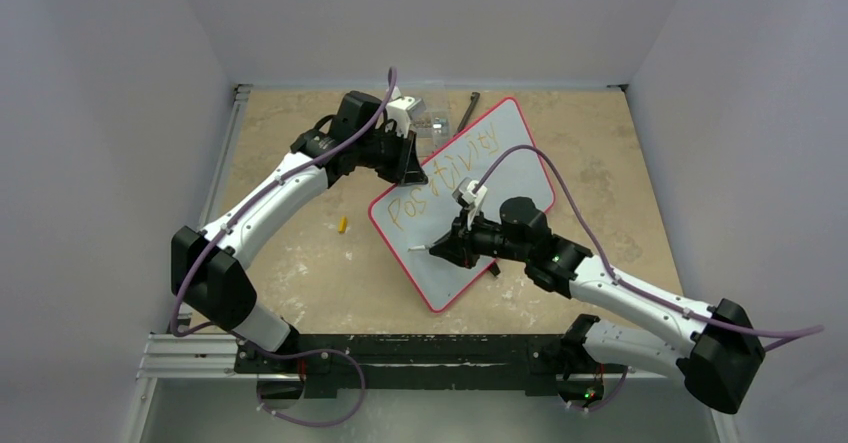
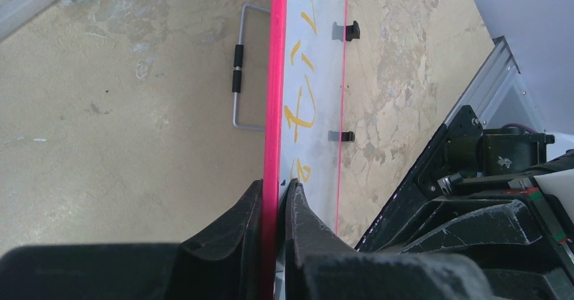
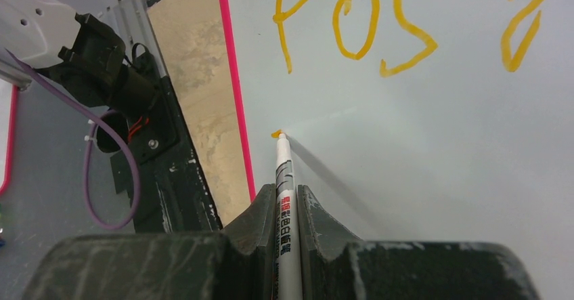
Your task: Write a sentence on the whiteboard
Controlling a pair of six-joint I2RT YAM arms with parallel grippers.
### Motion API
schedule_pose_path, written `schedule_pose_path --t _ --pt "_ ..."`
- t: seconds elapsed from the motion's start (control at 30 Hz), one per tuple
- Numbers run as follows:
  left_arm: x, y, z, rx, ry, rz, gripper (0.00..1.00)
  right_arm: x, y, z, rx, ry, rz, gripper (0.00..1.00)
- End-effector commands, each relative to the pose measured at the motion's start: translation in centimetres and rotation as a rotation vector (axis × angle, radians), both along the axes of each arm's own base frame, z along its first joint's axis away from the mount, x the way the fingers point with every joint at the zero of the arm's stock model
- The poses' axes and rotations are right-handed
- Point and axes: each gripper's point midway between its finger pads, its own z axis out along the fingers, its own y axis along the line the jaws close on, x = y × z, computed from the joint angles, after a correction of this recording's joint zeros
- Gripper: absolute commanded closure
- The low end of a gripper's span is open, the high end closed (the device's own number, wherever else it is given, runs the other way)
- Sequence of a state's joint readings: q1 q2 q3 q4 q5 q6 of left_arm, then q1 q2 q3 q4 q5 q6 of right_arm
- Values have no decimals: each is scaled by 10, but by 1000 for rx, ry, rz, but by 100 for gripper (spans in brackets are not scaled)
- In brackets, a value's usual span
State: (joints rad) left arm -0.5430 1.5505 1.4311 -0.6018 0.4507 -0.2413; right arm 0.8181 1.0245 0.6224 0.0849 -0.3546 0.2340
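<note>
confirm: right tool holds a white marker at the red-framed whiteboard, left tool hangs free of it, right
No: the left tool is shut on the edge of the glossy, red-pink-framed whiteboard, per the left wrist view. The right tool does hold the white marker at it.

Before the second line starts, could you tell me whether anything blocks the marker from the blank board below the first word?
Nothing visible does. The marker, shut in the right gripper, touches the whiteboard below the lettering; the left gripper clamps its frame, away from there.
</note>
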Motion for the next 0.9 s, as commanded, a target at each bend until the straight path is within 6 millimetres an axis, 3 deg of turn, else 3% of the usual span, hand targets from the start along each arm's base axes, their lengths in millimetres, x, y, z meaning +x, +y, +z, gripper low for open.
schedule_pose_path --t 0.0,0.37,0.87 --pt "-1 37 -41 226 49 79 100 29 -10 13 -19 -67 -145 100" --pt "-1 39 -39 232 40 83 100 36 -18 10 -31 -62 -208 100" --pt "0 44 -37 248 20 95 100 22 -18 -6 -47 -5 -165 100"
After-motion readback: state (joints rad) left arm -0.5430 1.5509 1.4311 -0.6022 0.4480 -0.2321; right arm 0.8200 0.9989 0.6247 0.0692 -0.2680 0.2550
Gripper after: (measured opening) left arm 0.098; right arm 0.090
